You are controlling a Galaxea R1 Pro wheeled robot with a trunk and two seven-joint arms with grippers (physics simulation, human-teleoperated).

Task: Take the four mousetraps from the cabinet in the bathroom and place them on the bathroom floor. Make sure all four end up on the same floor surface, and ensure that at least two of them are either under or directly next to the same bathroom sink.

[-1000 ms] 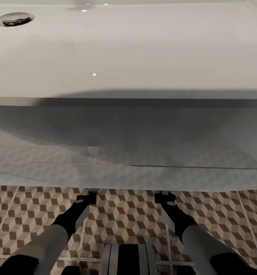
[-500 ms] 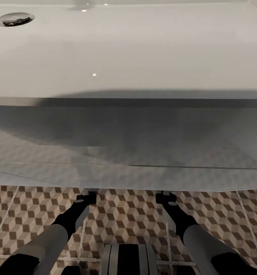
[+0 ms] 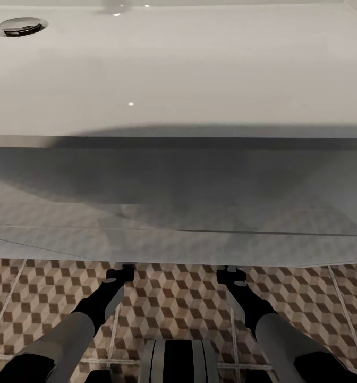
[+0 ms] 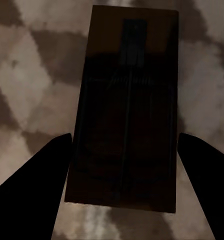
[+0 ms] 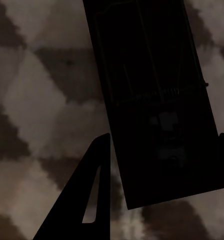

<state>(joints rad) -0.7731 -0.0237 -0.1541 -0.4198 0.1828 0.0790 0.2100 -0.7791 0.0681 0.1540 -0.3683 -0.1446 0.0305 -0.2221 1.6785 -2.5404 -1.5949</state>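
Observation:
In the left wrist view a dark-brown mousetrap (image 4: 127, 110) lies lengthwise between the fingers of my left gripper (image 4: 124, 136), whose tips touch its two long edges. In the right wrist view a second mousetrap (image 5: 157, 100) sits slightly askew in my right gripper (image 5: 164, 136), with both fingertips against its sides. The cube-patterned bathroom floor (image 4: 27, 75) is close behind each trap; whether the traps rest on it I cannot tell. In the head view my left arm (image 3: 101, 303) and right arm (image 3: 247, 306) reach under the front edge of the sink (image 3: 178, 69), which hides both grippers.
The white sink basin has a chrome drain (image 3: 20, 25) at its far left. Its grey front (image 3: 178, 213) overhangs the patterned floor tiles (image 3: 173, 303). My own base (image 3: 178, 361) shows at the bottom between the arms.
The right wrist has shifted very slightly under the sink's edge, a little to the right. Nothing else has moved.

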